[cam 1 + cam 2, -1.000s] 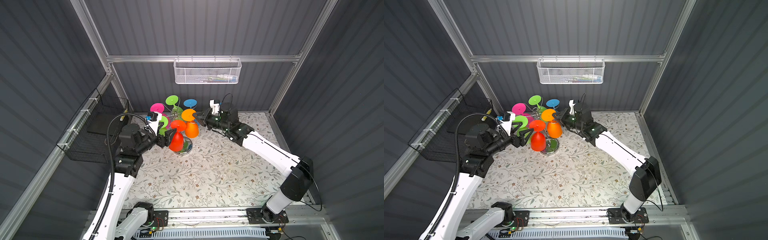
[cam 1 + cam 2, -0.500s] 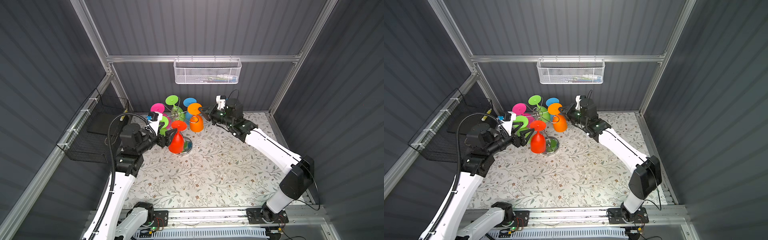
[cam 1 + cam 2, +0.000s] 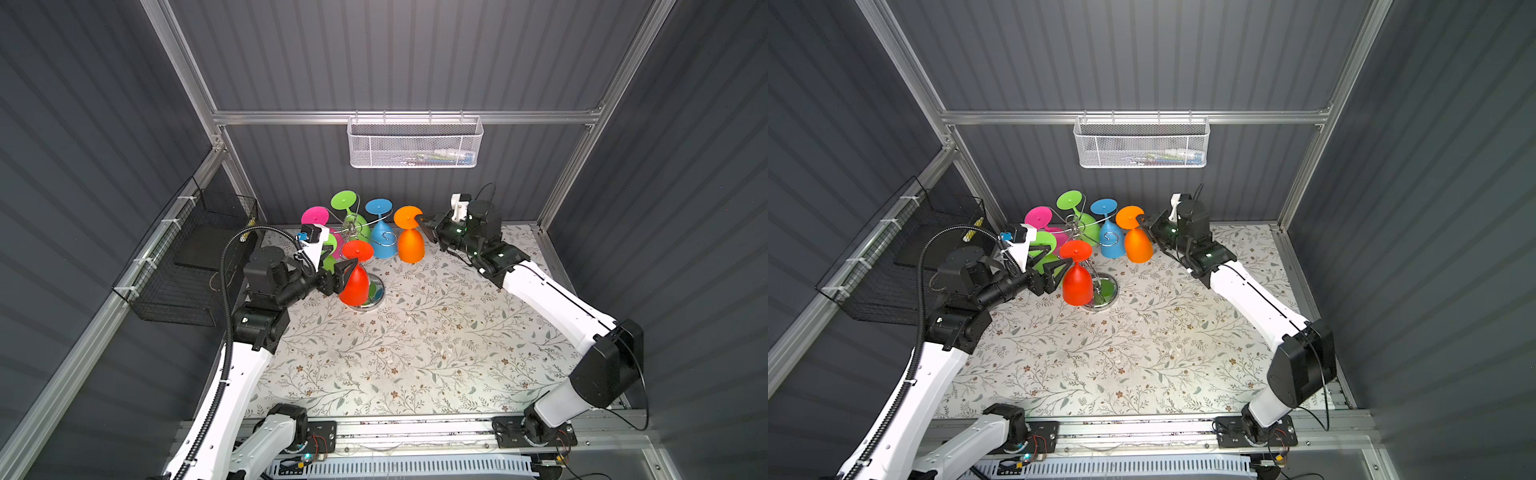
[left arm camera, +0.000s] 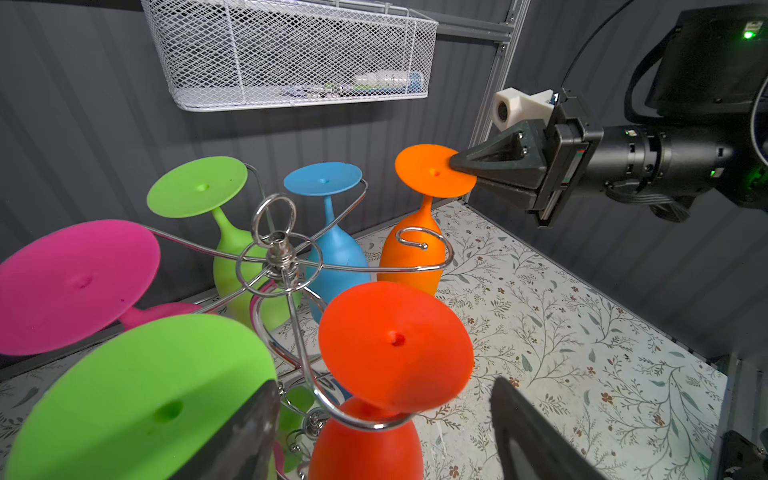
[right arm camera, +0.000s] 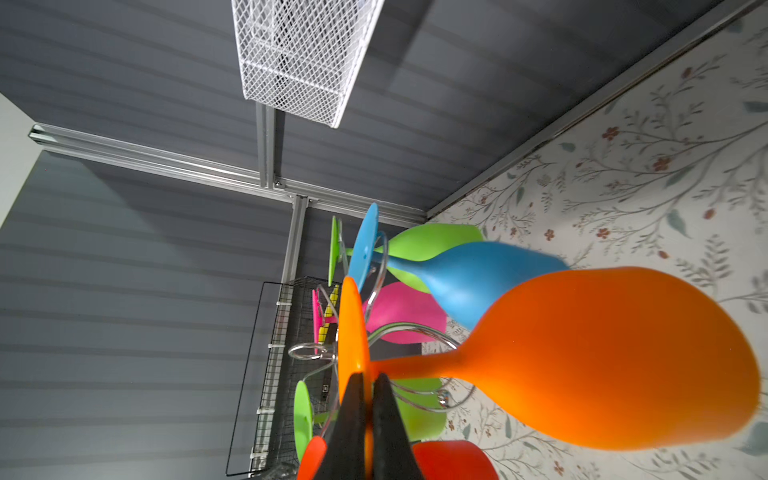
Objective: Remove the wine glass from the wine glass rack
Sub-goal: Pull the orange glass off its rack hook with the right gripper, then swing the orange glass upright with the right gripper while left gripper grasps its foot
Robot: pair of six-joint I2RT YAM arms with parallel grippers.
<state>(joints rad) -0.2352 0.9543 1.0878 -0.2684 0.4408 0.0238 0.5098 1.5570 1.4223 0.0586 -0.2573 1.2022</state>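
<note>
Left claw (image 3: 345, 254) open, jaws either side of red glass (image 3: 354, 282), not gripping. Red glass hangs on wine glass rack (image 4: 277, 253).

Beyond: right claw (image 3: 422, 219) pinched shut on foot disc of orange wine glass (image 3: 410, 247).

Change: orange wine glass now clear of its scroll arm, upside down beside blue glass (image 3: 381, 245), low over bench (image 3: 415, 340) near back wall.

Judgement: removal essentially done, set-down remains.

One second earlier: orange wine glass hung by rack centre, next to red glass. Left claw unmoved.
</note>
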